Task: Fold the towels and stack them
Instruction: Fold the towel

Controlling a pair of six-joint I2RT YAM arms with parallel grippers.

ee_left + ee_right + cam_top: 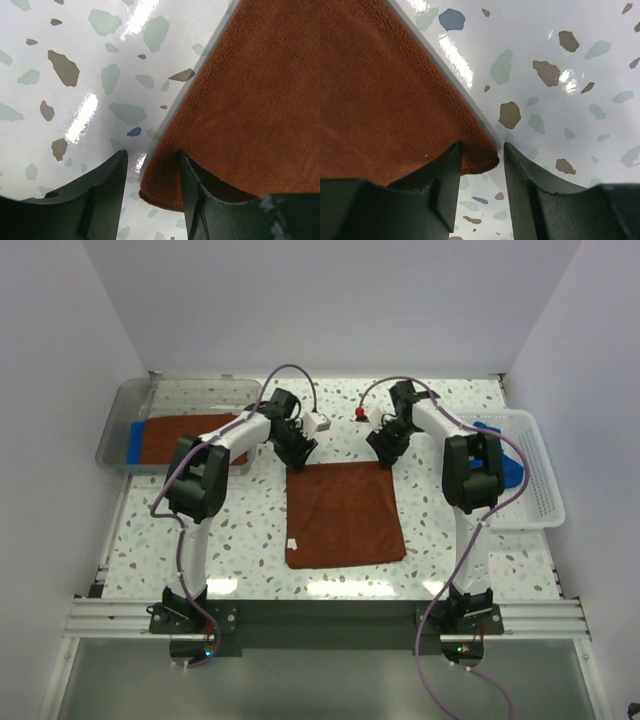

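Observation:
One rust-brown towel (pixel 345 512) lies flat in the middle of the table. My left gripper (pixel 297 452) is down at its far left corner. In the left wrist view that corner (pixel 165 187) sits in the gap of the left gripper (pixel 152 167), against the right finger (pixel 200 205), with the jaws apart and unpinched. My right gripper (pixel 385 453) is at the far right corner. In the right wrist view the corner (pixel 480 157) pokes into the right gripper (pixel 481 155), whose jaws also stand apart. Another brown towel (pixel 190 435) lies on a blue one (pixel 135 440) in the tray.
The clear plastic tray (pixel 120 415) stands at the far left of the table. At the right a white mesh basket (pixel 540 480) holds a blue towel (pixel 510 470). A small red object (pixel 359 413) sits near the back, between the arms.

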